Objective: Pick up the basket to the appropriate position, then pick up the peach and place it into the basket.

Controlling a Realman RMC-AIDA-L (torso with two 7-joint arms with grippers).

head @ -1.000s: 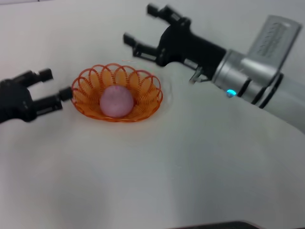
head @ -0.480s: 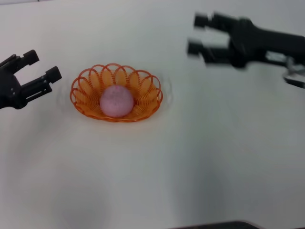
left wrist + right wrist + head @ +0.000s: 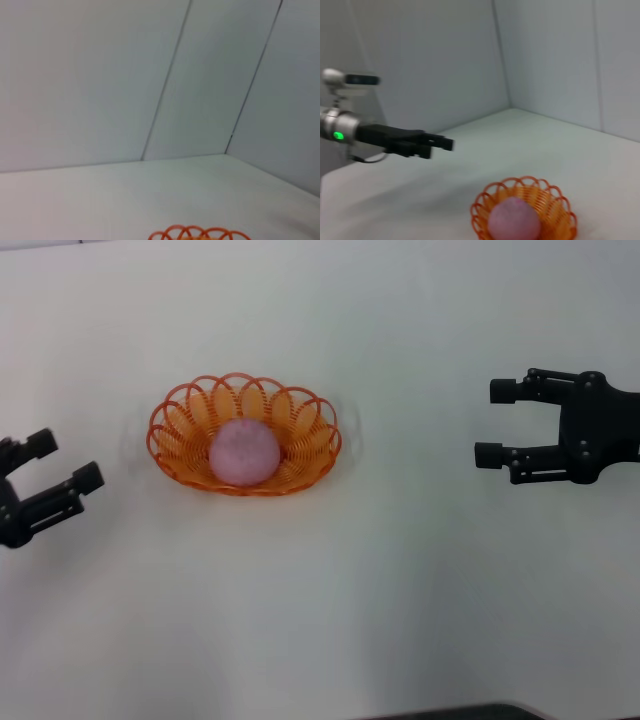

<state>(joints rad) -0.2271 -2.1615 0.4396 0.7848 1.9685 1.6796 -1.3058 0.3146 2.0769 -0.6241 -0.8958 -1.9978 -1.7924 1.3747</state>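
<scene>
Sitting in the basket (image 3: 245, 445) on the white worktop (image 3: 380, 600), the peach (image 3: 243, 452) is untouched; left claw (image 3: 68, 462) and right claw (image 3: 492, 422) both gape wide, well apart from it.

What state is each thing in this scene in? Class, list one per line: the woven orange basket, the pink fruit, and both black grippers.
Oval orange woven-wire basket: upright on the white table, holding the fruit, touched by neither gripper.
Round pink-mauve peach: resting inside the basket, not gripped.
Black left gripper: open, empty, off to the basket's left.
Black right gripper: open, empty, well to the basket's right.
</scene>
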